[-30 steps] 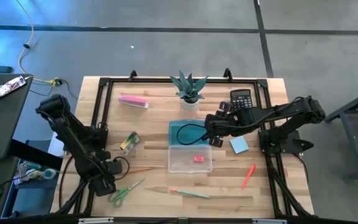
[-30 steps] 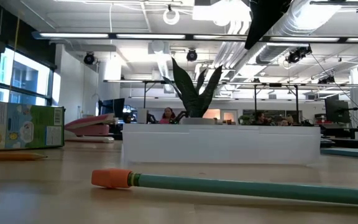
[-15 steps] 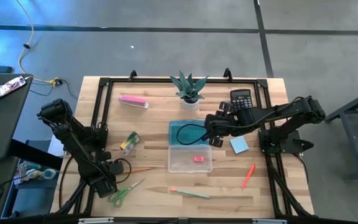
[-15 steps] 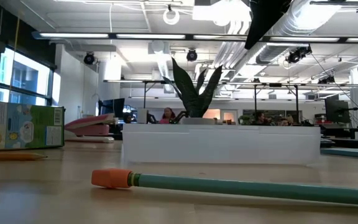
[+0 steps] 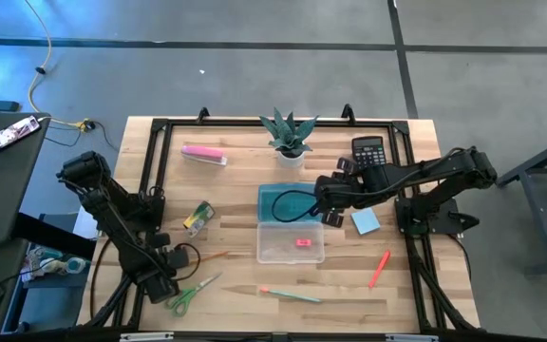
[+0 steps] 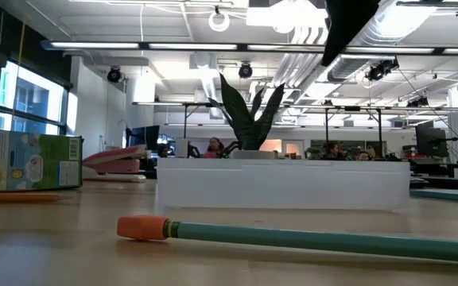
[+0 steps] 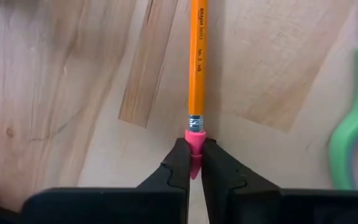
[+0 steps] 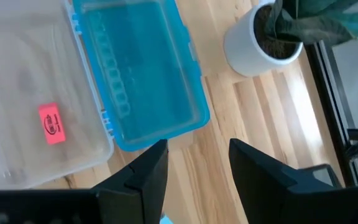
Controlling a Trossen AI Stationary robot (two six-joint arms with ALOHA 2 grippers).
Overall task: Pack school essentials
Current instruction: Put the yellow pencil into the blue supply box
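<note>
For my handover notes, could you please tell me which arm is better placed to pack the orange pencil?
Left: its end effector is shut on the orange pencil's eraser end. The right end effector is empty.

We see the pale wooden table (image 5: 254, 285) evenly and brightly lit from above, with only short, soft shadows under the arms, while the grey floor around it takes a bluish cast at the upper left. In the low view, long ceiling strip lights (image 6: 173, 45) glare white, and the green pencil with the orange eraser (image 6: 293, 236) lies close and slightly soft. In the right wrist view, the translucent blue plastic lid (image 8: 138, 74) looks hazy.
</note>
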